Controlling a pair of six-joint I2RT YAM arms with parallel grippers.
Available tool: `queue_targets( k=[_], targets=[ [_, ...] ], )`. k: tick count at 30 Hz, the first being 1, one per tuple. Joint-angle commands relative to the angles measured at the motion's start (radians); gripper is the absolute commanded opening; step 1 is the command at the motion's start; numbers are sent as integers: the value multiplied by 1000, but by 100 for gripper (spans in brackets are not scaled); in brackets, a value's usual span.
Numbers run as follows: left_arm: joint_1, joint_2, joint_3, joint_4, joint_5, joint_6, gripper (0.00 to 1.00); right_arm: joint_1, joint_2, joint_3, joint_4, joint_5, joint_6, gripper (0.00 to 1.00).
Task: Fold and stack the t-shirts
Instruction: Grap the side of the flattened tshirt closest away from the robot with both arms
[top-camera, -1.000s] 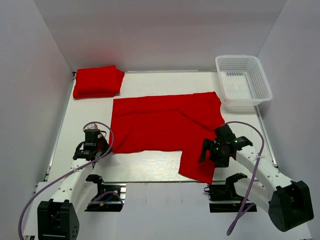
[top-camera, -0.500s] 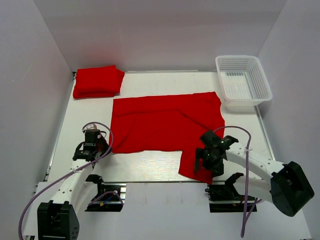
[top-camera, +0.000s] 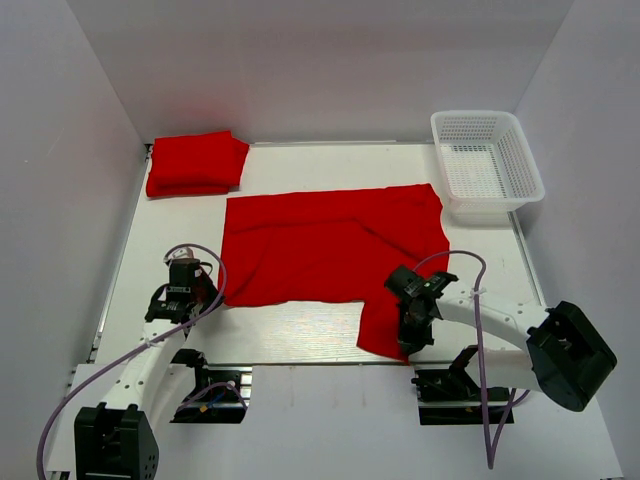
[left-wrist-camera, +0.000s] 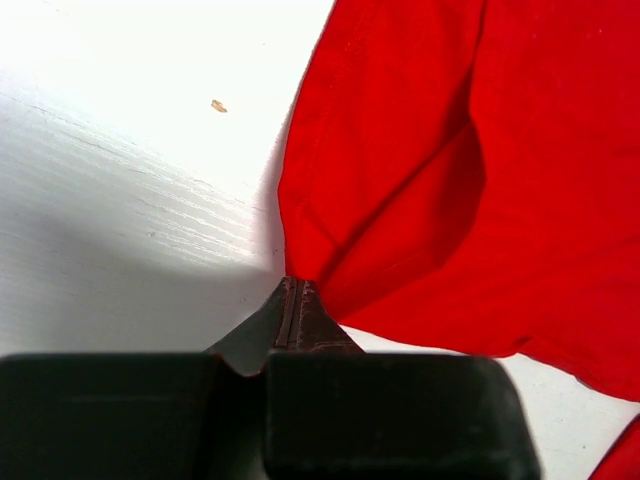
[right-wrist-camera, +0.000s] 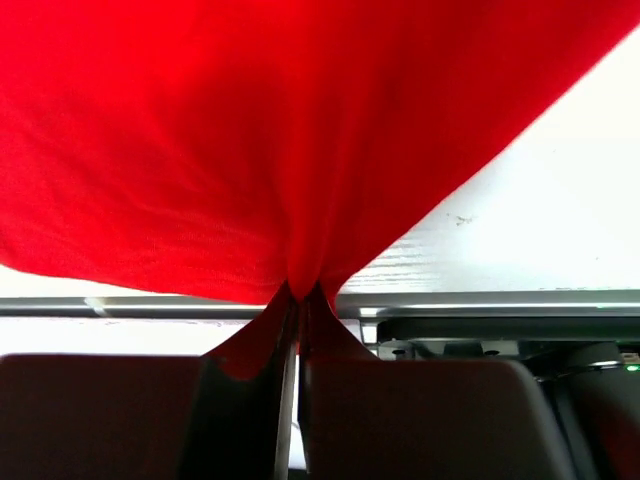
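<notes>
One red t-shirt (top-camera: 330, 245) lies spread flat in the middle of the table, with a flap hanging toward the near right edge. A second t-shirt (top-camera: 196, 163) sits folded at the back left corner. My left gripper (top-camera: 212, 300) is at the spread shirt's near left corner; in the left wrist view its jaws (left-wrist-camera: 293, 288) are shut on the edge of the t-shirt (left-wrist-camera: 450, 170), and the cloth puckers toward them. My right gripper (top-camera: 407, 338) is over the near right flap. In the right wrist view it (right-wrist-camera: 300, 292) is shut on a pinch of the t-shirt (right-wrist-camera: 250, 130).
A white mesh basket (top-camera: 486, 165) stands at the back right, close to the spread shirt's far right corner. White walls close in the table on the left, back and right. The table's near metal rail (right-wrist-camera: 480, 298) runs just below the right gripper.
The right arm has swung left and toward the near edge onto the shirt's near right flap, and its jaws have gone from open to shut on the cloth. The left arm has not moved.
</notes>
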Motion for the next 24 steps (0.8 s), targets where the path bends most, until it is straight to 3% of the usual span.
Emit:
queue_targets(
  k=[1, 11, 24],
  targets=[
    [-4, -16, 44, 8, 17, 4, 0, 12, -10, 74, 22, 74, 10, 0],
    [-4, -22, 113, 44, 36, -19, 0, 0, 22, 261, -66, 271, -83, 0],
    [-4, 116, 214, 131, 7, -73, 0, -97, 99, 450, 85, 508, -208, 0]
  ],
)
